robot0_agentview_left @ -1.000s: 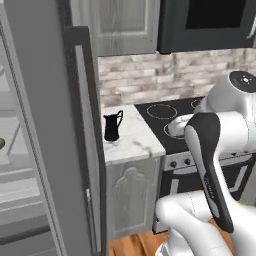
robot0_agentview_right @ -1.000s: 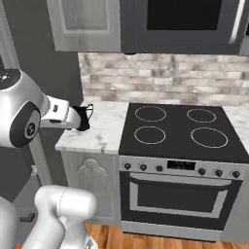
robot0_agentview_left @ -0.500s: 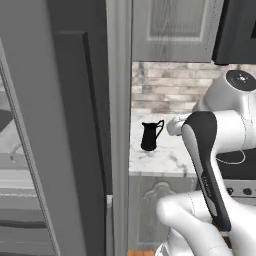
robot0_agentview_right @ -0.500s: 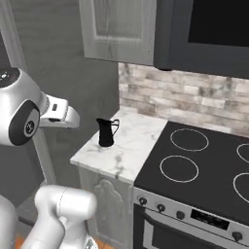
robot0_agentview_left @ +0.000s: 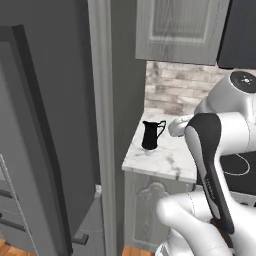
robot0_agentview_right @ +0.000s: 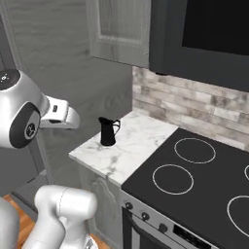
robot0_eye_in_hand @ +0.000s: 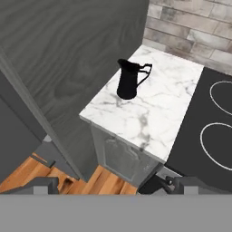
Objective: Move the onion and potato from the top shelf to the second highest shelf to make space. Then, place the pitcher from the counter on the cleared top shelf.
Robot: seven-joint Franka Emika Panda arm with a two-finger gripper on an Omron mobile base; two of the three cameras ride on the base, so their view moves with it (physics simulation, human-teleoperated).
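1. Where the counter (robot0_eye_in_hand: 154, 118) meets the tall dark grey wall of the fridge housing (robot0_eye_in_hand: 68, 59), the pitcher (robot0_eye_in_hand: 128, 80) stands upright on the marbled stone, close to the counter's left edge and toward its back half. Its inside cannot be seen from any view, so whether it holds anything cannot be told.
2. Seen from the hand view, its loop handle points toward the brick backsplash (robot0_eye_in_hand: 190, 27) and the stovetop side; the pitcher touches nothing but the counter under it.
3. From the left base view, the pitcher (robot0_agentview_left: 150, 135) sits just right of the grey fridge side panel, with open marble between it and the arm's white wrist (robot0_agentview_left: 180, 125).
4. From the right base view, the pitcher (robot0_agentview_right: 108, 131) stands near the counter's (robot0_agentview_right: 131, 151) left front corner, and the white wrist link (robot0_agentview_right: 61, 114) hangs to its left, apart from it.
5. Fingertips of the gripper (robot0_eye_in_hand: 111, 185) rise at the bottom of the hand view, spread wide with nothing between them, well short of the pitcher and above the wood floor (robot0_eye_in_hand: 50, 179) and cabinet front.
6. Right of the counter lies the black stovetop (robot0_agentview_right: 194, 180) with its ring burners, flush with the marble.
7. Above the counter hangs a grey panelled wall cabinet (robot0_agentview_left: 180, 30), and a dark microwave front (robot0_agentview_right: 204, 39) sits over the stove.
8. Left of the fridge side panel, the open fridge door (robot0_agentview_left: 30, 150) stands between the camera and the fridge interior.
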